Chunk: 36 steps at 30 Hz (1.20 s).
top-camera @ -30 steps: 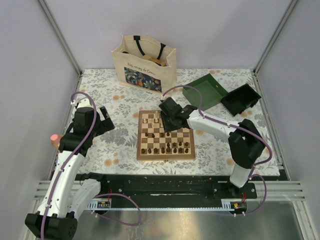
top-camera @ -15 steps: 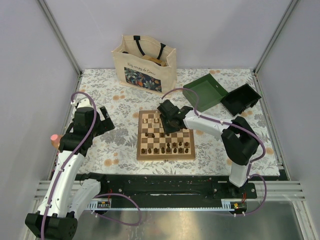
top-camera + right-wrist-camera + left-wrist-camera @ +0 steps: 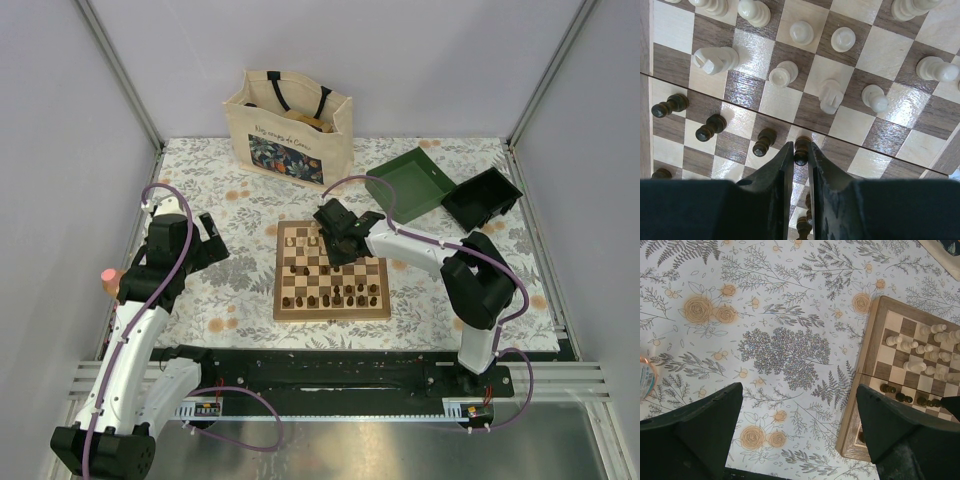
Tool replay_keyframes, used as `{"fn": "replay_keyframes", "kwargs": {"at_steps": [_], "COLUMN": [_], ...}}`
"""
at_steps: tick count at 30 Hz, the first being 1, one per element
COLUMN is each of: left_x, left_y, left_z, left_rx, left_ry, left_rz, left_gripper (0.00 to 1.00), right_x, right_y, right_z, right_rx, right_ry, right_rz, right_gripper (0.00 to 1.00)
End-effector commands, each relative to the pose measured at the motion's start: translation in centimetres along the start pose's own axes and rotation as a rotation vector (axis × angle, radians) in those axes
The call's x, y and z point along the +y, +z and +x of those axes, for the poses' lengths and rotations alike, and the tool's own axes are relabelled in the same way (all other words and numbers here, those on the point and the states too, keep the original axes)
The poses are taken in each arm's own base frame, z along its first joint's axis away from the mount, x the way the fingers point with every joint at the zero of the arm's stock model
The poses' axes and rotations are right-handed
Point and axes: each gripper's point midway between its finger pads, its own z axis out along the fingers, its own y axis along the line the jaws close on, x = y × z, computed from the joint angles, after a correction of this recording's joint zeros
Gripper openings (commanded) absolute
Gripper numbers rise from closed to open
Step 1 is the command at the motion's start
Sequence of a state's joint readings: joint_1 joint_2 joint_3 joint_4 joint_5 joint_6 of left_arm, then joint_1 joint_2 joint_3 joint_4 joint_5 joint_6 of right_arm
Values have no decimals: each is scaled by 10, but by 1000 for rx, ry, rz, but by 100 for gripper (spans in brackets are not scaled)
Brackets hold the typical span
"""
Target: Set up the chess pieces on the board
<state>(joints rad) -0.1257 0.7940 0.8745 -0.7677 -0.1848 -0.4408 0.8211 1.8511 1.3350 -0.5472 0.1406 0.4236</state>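
Note:
The board (image 3: 283,310) lies mid-table, with pale cream pieces (image 3: 300,241) on its far rows and dark brown pieces (image 3: 330,297) on its near rows. My right gripper (image 3: 338,243) hangs low over the board's far middle. In the right wrist view it (image 3: 800,154) is shut on a dark brown pawn (image 3: 801,149) that stands on the board (image 3: 920,147), with cream pieces (image 3: 783,74) beyond and other dark pawns (image 3: 710,127) to the left. My left gripper (image 3: 210,240) is open and empty over the cloth, left of the board (image 3: 867,360).
A printed tote bag (image 3: 290,125) stands at the back. A green box (image 3: 410,182) and a black box (image 3: 482,197) lie back right. A floral cloth (image 3: 220,290) covers the table. A pink-capped object (image 3: 110,276) sits at the far left.
My right arm has come down slightly over the board's far rows. The left arm has not moved.

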Motion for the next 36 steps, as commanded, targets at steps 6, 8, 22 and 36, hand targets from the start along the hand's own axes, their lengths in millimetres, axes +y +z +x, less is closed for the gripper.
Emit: {"fn": "replay_keyframes", "kwargs": {"at_steps": [6,8,22,36], "left_x": [-6,-6,-6,-5], "left_y": [1,1,2,2], "left_z": [-9,-9,-9,-8], "left_rx": [-29,-29,-27,-25], "left_ry": [2,2,3,3], "left_rz": [29,29,29,26], "left_gripper": [99,99,99,99], "right_x": [-2,-2,-3,0], "right_y": [-9,-9,-6,-8], "right_z": [-15,-14,-7,-6], "right_rx": [-43,-40,-12,-8], "right_ry": [11,9,6,2], "right_rz": [-1,0,2,-12], "right_gripper": [39,39,37,27]}}
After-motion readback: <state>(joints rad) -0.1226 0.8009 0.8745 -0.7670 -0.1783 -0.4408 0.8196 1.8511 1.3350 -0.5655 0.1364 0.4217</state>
